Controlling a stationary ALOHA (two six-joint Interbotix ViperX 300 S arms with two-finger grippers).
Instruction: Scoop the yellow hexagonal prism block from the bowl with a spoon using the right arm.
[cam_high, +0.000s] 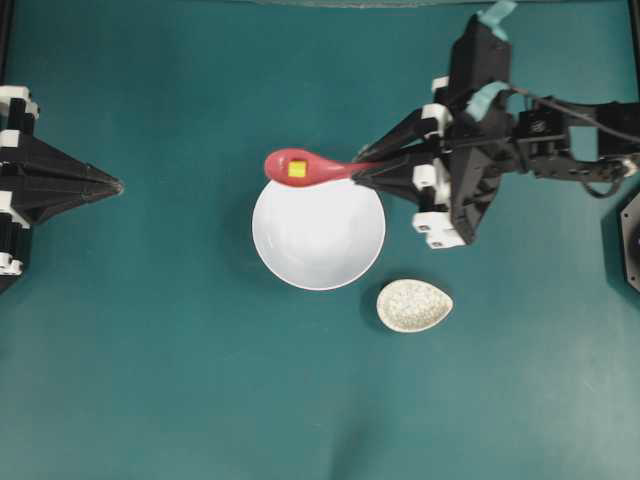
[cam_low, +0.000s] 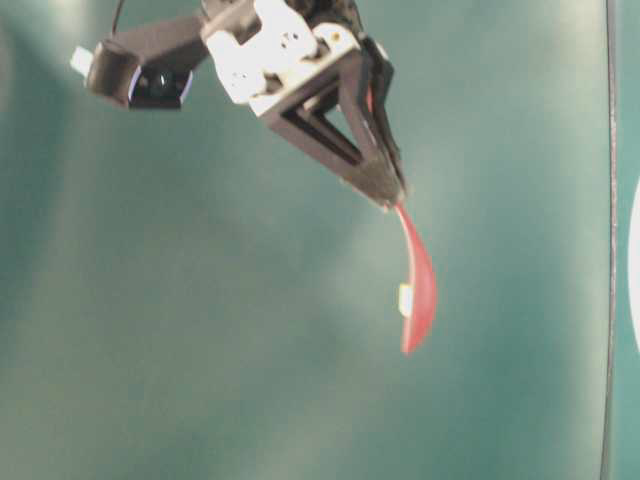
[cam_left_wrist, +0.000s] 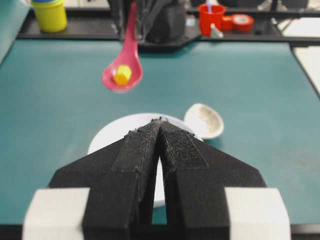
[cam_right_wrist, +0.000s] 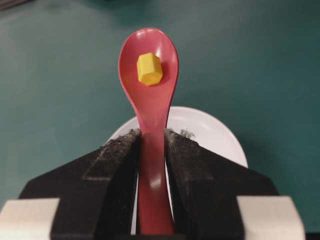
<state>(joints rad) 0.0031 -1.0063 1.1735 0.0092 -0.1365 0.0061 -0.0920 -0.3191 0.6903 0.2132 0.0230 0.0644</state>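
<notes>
the right gripper (cam_right_wrist: 151, 145) clamps the handle of the spoon (cam_right_wrist: 150, 75) between both fingers. the yellow hexagonal prism block (cam_right_wrist: 149, 69) rests in the scoop, near its centre. the spoon is held in the air, above and beyond the far rim of the bowl (cam_high: 318, 233) as the overhead view shows it, not inside the bowl. the bowl appears to hold nothing. the left gripper (cam_left_wrist: 160, 125) is parked at the table's left side, fingers pressed together, holding nothing.

hazards from this state:
- block loss. the block lies loose in the scoop. any roll of the wrist or a sudden stop is likely to tip it over the scoop's edge.
- handle slip. the handle is glossy and gripped only along a short length. a slip would likely let the scoop droop and spill the block.
- drop zone. the scoop hangs over the bare table, not over the bowl; a spilled block would probably land on the mat and bounce away.

surface and room: the work surface is a dark teal mat (cam_high: 150, 380). a speckled cream spoon rest (cam_high: 414, 305) lies just beside the bowl. beyond the table's far edge, the left wrist view shows a yellow container (cam_left_wrist: 49, 14), a red cup (cam_left_wrist: 211, 17) and a red tape roll (cam_left_wrist: 242, 22).
</notes>
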